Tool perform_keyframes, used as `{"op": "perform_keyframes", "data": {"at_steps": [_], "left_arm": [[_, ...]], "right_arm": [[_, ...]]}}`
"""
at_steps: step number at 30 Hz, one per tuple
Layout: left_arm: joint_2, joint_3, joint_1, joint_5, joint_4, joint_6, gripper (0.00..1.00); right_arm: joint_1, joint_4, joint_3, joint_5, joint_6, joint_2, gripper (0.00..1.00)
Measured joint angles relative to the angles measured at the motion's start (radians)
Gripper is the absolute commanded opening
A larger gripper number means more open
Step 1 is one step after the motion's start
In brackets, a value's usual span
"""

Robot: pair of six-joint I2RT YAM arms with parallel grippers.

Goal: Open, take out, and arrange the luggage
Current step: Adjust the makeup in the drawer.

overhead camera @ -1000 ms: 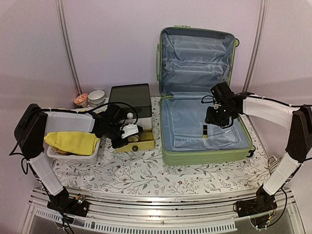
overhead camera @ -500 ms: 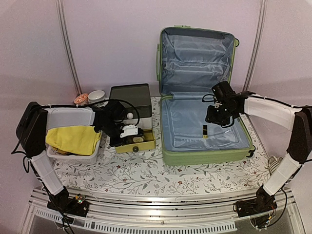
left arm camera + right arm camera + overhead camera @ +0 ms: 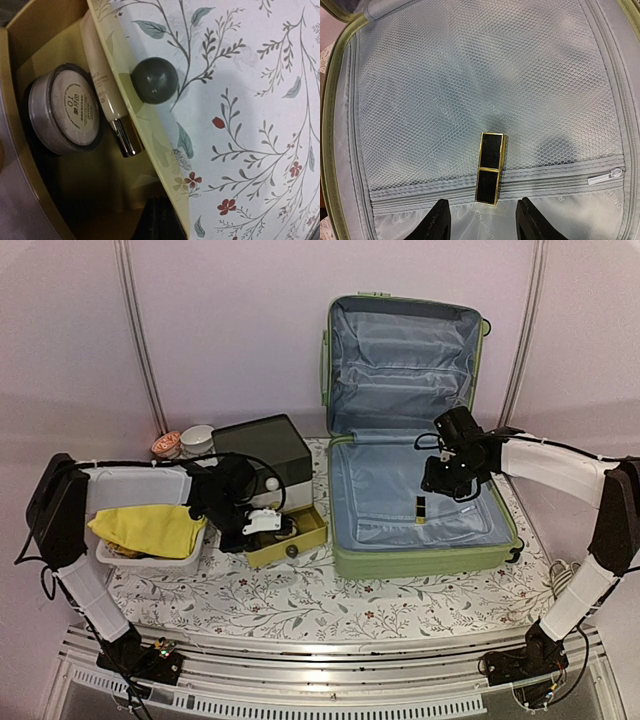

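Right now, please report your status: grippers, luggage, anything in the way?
Left gripper shut, at yellow drawer. Right gripper open, above lipstick. Luggage open, lid upright. Nothing blocks the lipstick.

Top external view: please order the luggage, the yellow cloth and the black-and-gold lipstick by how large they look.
Largest: luggage.
Middle: yellow cloth.
Smallest: black-and-gold lipstick, lying inside the luggage.

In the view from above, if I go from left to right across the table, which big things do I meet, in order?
white basket holding a yellow cloth → dark-lidded box with its drawer open → green suitcase, lid up
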Motion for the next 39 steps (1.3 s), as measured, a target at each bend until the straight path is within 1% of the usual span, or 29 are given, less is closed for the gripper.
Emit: {"op": "perform_keyframes", "data": {"at_steps": [1, 3, 4, 5, 7, 8, 11, 12, 13, 14, 15, 16, 18, 21, 25, 28, 31, 33, 36, 39], "left_arm": [[-0.013, -0.006, -0.008, -0.004, -0.007, -0.005, 0.00], [-0.040, -0.016, -0.020, -0.009, -0.018, -0.015, 0.14], [-0.056, -0.021, -0.026, -0.010, -0.021, -0.019, 0.27], [-0.075, -0.024, -0.032, -0.006, -0.025, -0.029, 0.37], [-0.121, -0.040, -0.049, 0.018, -0.038, -0.057, 0.63], [-0.137, -0.048, -0.055, 0.026, -0.042, -0.060, 0.68], [-0.189, -0.077, -0.066, 0.056, -0.049, -0.098, 0.73], [-0.206, -0.085, -0.068, 0.063, -0.049, -0.109, 0.82], [-0.222, -0.092, -0.068, 0.069, -0.050, -0.120, 0.87], [-0.238, -0.096, -0.068, 0.072, -0.049, -0.128, 0.88], [-0.256, -0.101, -0.070, 0.077, -0.047, -0.142, 0.95], [-0.277, -0.105, -0.071, 0.081, -0.046, -0.156, 0.98], [-0.326, -0.117, -0.072, 0.085, -0.033, -0.180, 0.98], [-0.425, -0.152, -0.073, 0.060, 0.039, -0.258, 0.98], [-0.552, -0.175, -0.068, -0.062, 0.183, -0.468, 0.98], [-0.587, -0.166, -0.044, -0.141, 0.247, -0.638, 0.98], [-0.580, -0.128, 0.032, -0.154, 0.254, -0.810, 0.98], [-0.560, -0.096, 0.117, -0.101, 0.249, -0.909, 0.98], [-0.502, -0.050, 0.251, -0.021, 0.245, -1.043, 0.98], [-0.454, -0.045, 0.311, 0.034, 0.243, -1.137, 0.97]], "right_arm": [[0.000, 0.000, 0.000, -0.001, 0.000, 0.000, 0.46], [0.000, 0.000, 0.000, -0.002, 0.000, 0.000, 0.46], [0.000, 0.000, 0.000, -0.002, 0.000, 0.000, 0.46], [0.000, 0.000, 0.000, -0.002, 0.000, 0.000, 0.46], [0.000, 0.000, 0.000, -0.002, 0.000, 0.000, 0.46], [0.000, 0.000, 0.000, -0.002, 0.000, 0.000, 0.46], [0.000, 0.000, 0.000, -0.002, 0.000, 0.000, 0.46], [0.000, 0.000, 0.000, -0.002, 0.001, 0.000, 0.46], [0.000, 0.000, 0.000, -0.003, 0.001, 0.000, 0.46], [0.000, 0.000, 0.000, -0.003, 0.001, 0.000, 0.46], [0.000, 0.000, 0.000, -0.002, 0.002, 0.000, 0.46], [0.000, 0.000, 0.000, -0.002, 0.003, 0.000, 0.46], [0.000, 0.000, 0.000, -0.003, 0.004, 0.000, 0.46], [0.000, 0.003, 0.000, -0.014, 0.003, 0.000, 0.46], [0.006, 0.023, 0.000, -0.054, -0.011, -0.001, 0.48], [0.032, 0.053, 0.000, -0.087, -0.037, -0.012, 0.51], [0.082, 0.084, 0.014, -0.134, -0.063, -0.029, 0.53], [0.120, 0.099, 0.046, -0.165, -0.073, -0.028, 0.54], [0.179, 0.117, 0.141, -0.215, -0.072, -0.005, 0.55], [0.220, 0.147, 0.248, -0.253, -0.063, 0.049, 0.58]]}}
